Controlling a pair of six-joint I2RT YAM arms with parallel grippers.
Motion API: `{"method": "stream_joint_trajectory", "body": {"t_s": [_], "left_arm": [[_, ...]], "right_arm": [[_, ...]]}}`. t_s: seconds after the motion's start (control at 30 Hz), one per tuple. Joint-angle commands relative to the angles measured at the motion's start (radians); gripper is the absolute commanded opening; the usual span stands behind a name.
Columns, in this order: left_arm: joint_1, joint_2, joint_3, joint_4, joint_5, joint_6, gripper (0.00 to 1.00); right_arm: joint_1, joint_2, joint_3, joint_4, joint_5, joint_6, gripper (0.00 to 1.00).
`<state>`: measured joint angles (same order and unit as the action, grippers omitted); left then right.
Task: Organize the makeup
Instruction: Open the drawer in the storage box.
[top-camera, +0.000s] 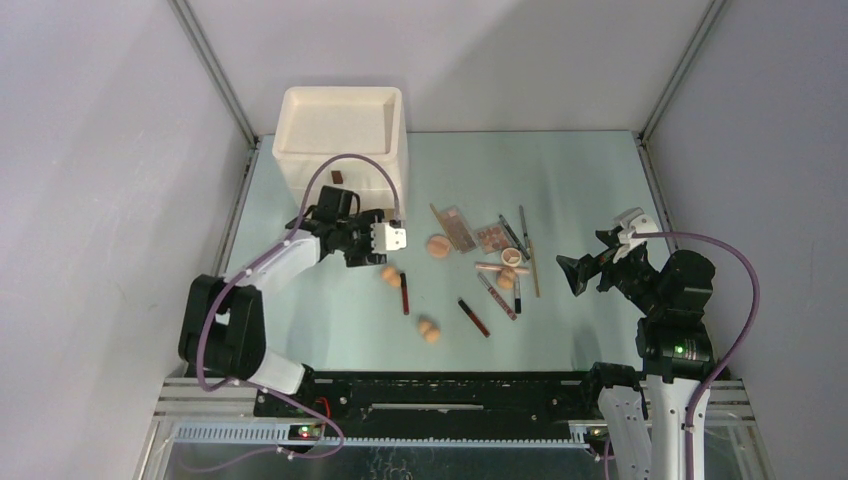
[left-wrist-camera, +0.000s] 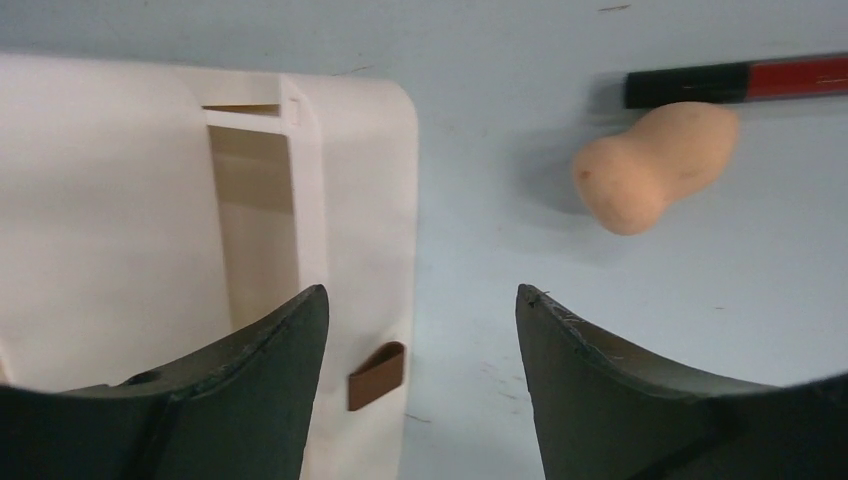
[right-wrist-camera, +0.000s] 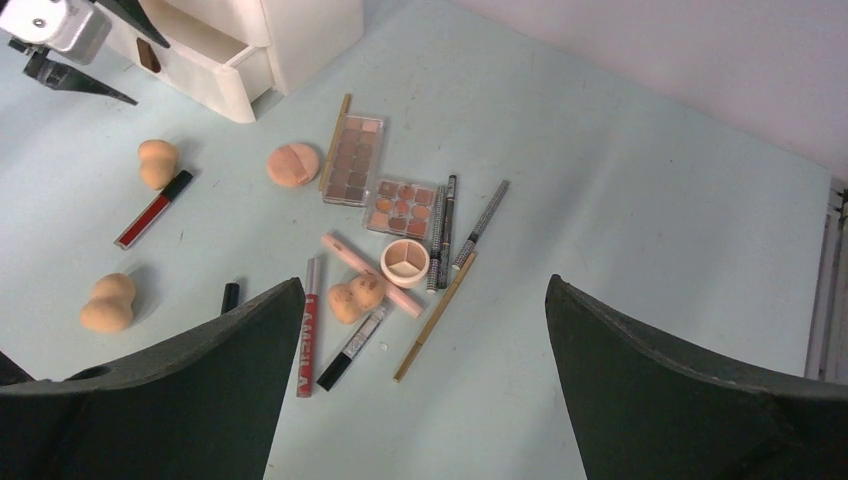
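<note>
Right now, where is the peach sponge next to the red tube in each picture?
Top view: the sponge lies left of the middle.
Left wrist view: the sponge sits at the upper right.
Right wrist view: the sponge sits at the upper left.
Shared landmark: the red tube right beside it, in all three views.

Table: pale blue-green flat table (top-camera: 590, 180).
Box: cream plastic drawer box (top-camera: 296, 160), at the table's far-left corner, shallow recess on top.
Drawer: one cream drawer (right-wrist-camera: 200, 75) standing out from the box front, with a small brown tab handle (left-wrist-camera: 377, 375).
Walls: plain grey panels (top-camera: 90, 150) on three sides.
</note>
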<state>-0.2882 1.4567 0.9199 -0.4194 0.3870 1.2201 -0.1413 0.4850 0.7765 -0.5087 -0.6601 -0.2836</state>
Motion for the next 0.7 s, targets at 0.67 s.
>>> {"method": "stream_joint_trajectory", "body": {"t_s": [0.67], "left_arm": [[-0.012,0.156,0.135,-0.082,-0.158,0.198,0.36]], "right_arm": [[0.005,-0.008,0.000,-0.007,-0.022,-0.013,1.00]]}}
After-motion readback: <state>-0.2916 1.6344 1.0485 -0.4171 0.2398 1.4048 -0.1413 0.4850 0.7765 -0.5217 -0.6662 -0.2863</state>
